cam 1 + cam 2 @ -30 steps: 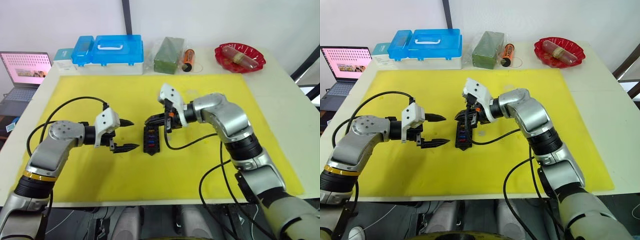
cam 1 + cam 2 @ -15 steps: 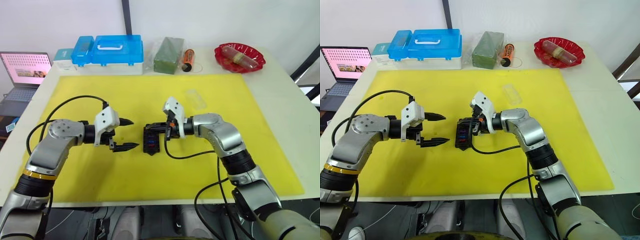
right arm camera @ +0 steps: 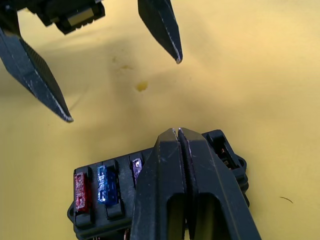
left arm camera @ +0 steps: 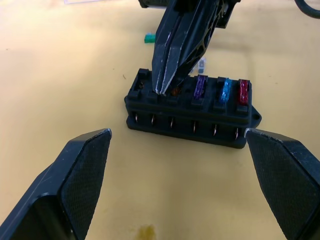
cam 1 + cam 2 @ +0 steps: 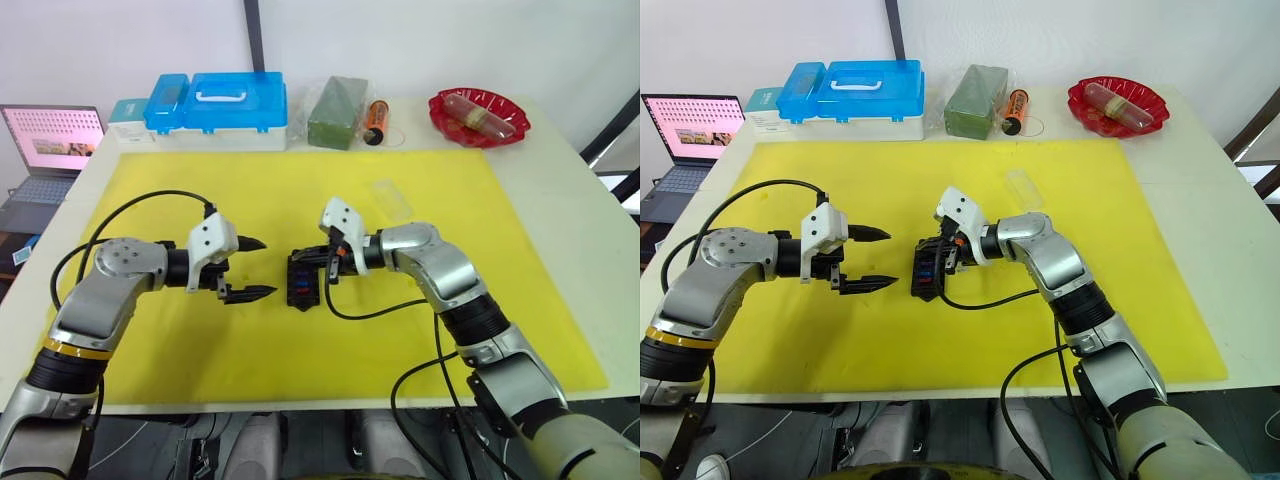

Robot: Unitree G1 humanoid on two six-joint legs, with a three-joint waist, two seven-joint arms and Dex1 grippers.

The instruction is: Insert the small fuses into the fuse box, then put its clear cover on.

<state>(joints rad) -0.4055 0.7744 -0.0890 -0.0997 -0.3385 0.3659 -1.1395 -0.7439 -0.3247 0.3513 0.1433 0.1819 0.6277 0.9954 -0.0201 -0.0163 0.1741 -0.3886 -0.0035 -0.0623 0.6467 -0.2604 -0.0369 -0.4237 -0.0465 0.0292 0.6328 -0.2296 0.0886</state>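
The black fuse box (image 5: 301,283) lies mid-mat between my two grippers. Red (image 4: 243,91), blue (image 4: 225,90) and purple (image 4: 200,86) small fuses sit in its slots. My right gripper (image 4: 162,90) is shut, its tips resting on the box's top row right beside an orange fuse (image 4: 175,91). A green fuse (image 4: 148,38) lies loose on the mat to the right of the box. My left gripper (image 5: 266,268) hovers open just left of the box with nothing in it. The clear cover (image 5: 392,200) lies on the mat beyond my right arm.
Along the table's back edge stand a big blue lidded case (image 5: 225,100), a bagged green block (image 5: 337,110), an orange cylinder (image 5: 376,118) and a red dish (image 5: 480,113). A laptop (image 5: 50,140) sits off the table's left. The yellow mat (image 5: 200,340) covers the work area.
My right arm has dropped lower and its wrist has flattened, uncovering the clear cover, while its tips stayed at the fuse box. The left gripper has not moved.
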